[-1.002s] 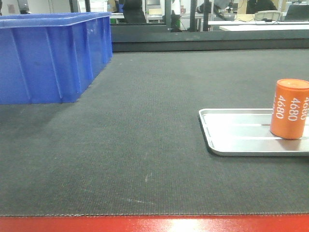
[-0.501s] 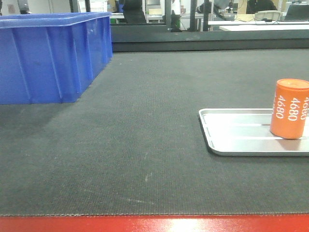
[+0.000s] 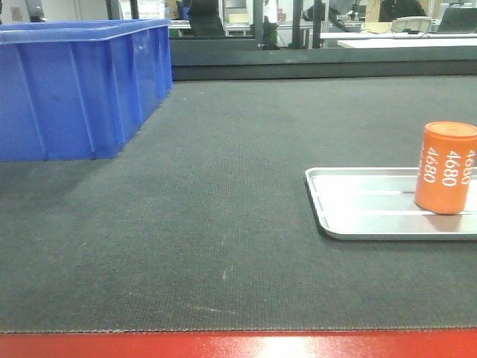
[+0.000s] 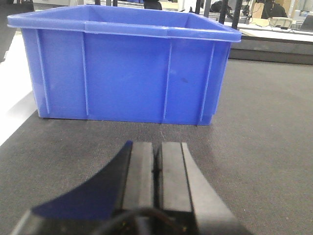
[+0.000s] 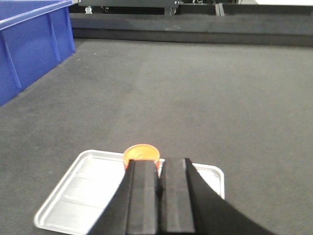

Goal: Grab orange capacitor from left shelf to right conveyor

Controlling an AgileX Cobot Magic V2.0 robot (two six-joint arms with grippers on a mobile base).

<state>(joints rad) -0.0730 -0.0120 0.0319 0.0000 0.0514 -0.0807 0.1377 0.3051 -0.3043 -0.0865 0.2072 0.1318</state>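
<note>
Front view: the orange capacitor (image 3: 446,168) stands upright in a shallow silver tray (image 3: 358,216) at the right of the frame, and the tray lies flat on the right conveyor (image 3: 223,209), whose red front edge runs along the near border. A blue crate (image 3: 74,89) sits on the belt at the far left, well apart from the tray. You will find no arm and no shelf in this view.

Left wrist view: the left claw (image 4: 157,169) hangs just above the belt with its pads pressed together and nothing between them. The blue crate (image 4: 127,68) stands beyond it, apart from the claw.

Right wrist view: the right claw (image 5: 159,196) is likewise closed on nothing, pads meeting. It hovers at the near side of the silver tray (image 5: 73,200); the top of the orange capacitor (image 5: 141,152) shows just beyond the claw tips. Whether they touch it, I cannot tell.

Assessment: the capacitor is already over on the conveyor side, resting in the tray, not on the bare belt, and neither claw holds it. I judge delivery complete or in its closing step. Should you want it on the belt itself, the right claw must first open, then close about the cylinder's side without tipping it.
</note>
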